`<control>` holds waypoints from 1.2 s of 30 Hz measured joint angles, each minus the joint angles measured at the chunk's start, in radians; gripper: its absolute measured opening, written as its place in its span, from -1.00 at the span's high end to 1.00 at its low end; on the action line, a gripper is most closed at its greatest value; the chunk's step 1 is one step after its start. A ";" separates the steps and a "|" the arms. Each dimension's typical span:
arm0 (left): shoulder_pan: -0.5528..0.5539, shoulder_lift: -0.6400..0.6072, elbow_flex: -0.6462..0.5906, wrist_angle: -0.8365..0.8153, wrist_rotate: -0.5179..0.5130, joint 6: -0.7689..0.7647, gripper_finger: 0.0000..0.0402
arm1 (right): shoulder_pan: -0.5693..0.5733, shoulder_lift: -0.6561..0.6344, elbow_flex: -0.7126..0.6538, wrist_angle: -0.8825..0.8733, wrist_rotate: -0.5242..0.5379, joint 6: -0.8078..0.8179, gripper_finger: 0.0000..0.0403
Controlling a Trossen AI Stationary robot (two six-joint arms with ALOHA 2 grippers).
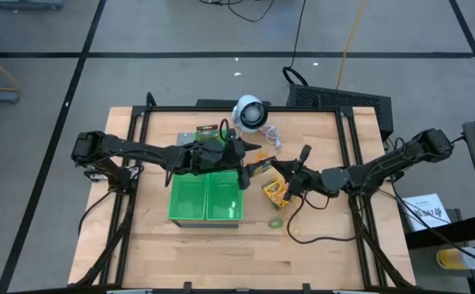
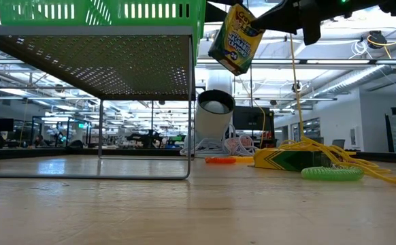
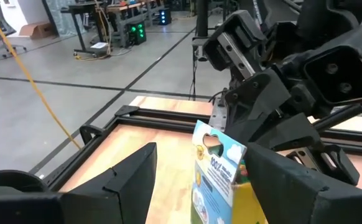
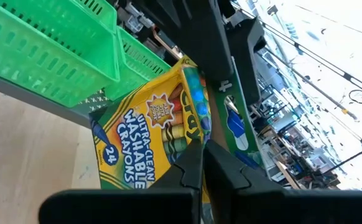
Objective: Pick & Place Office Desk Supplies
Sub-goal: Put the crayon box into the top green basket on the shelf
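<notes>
A yellow-and-green crayon box [image 2: 235, 37] hangs in the air just right of the green trays [image 1: 205, 196]. My right gripper [image 4: 203, 168] is shut on it, reaching in from the table's right [image 1: 290, 175]. My left gripper [image 3: 199, 186] is open at the trays' right edge [image 1: 250, 163], with a finger on either side of the same box [image 3: 218, 177]. A second crayon box [image 1: 274, 192] lies flat on the table, and a third [image 1: 207, 131] lies beyond the trays. A green rubber band [image 2: 331, 173] and an orange one [image 2: 220, 160] lie on the wood. My right gripper pinches the held box at its upper corner [image 2: 254, 24], its fingers [image 4: 190, 162] nearly closed on a thin edge [image 4: 190, 140]. It comes roughly level from the table's right. The box is lifted clear and hangs tilted below the fingers. My left gripper: I cannot tell whether a finger touches the box.
The green trays sit on a raised wire-mesh stand [image 2: 103, 61] at the table's centre-left. A white round device [image 1: 250, 113] with a cord stands at the far edge. Yellow bands [image 2: 320, 146] lie tangled by the flat box. Bare wood stretches along the near edge.
</notes>
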 joint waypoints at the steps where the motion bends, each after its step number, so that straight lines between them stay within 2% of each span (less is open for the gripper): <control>1: 0.000 0.000 0.000 0.000 0.001 -0.004 -0.20 | 0.000 0.000 0.000 0.000 0.000 0.000 1.00; 4: 0.004 0.000 0.000 0.001 0.012 -0.011 -0.04 | 0.000 0.000 0.000 0.000 0.000 -0.003 1.00; 10: 0.017 0.000 0.000 0.001 0.082 -0.045 0.42 | 0.000 0.000 0.000 0.000 0.000 -0.004 1.00; 14: 0.029 0.000 0.000 0.001 0.099 -0.070 0.62 | -0.001 0.000 0.000 0.000 0.000 -0.007 1.00; 19: 0.051 0.000 0.000 0.004 0.195 -0.075 0.94 | -0.001 0.000 0.000 0.000 0.001 -0.007 1.00; 23: 0.056 -0.002 0.000 0.008 0.208 -0.058 0.97 | 0.000 0.000 0.000 0.000 0.002 0.023 1.00; 27: 0.056 -0.037 -0.002 -0.007 0.190 0.001 0.98 | 0.017 -0.010 0.001 0.006 -0.006 0.174 0.92; 31: 0.057 -0.105 -0.002 -0.004 0.180 0.068 0.98 | 0.040 -0.049 0.001 -0.035 -0.043 0.300 0.74; 36: 0.057 -0.192 0.000 -0.052 0.205 0.117 0.99 | 0.068 -0.123 0.001 -0.073 -0.056 0.367 0.47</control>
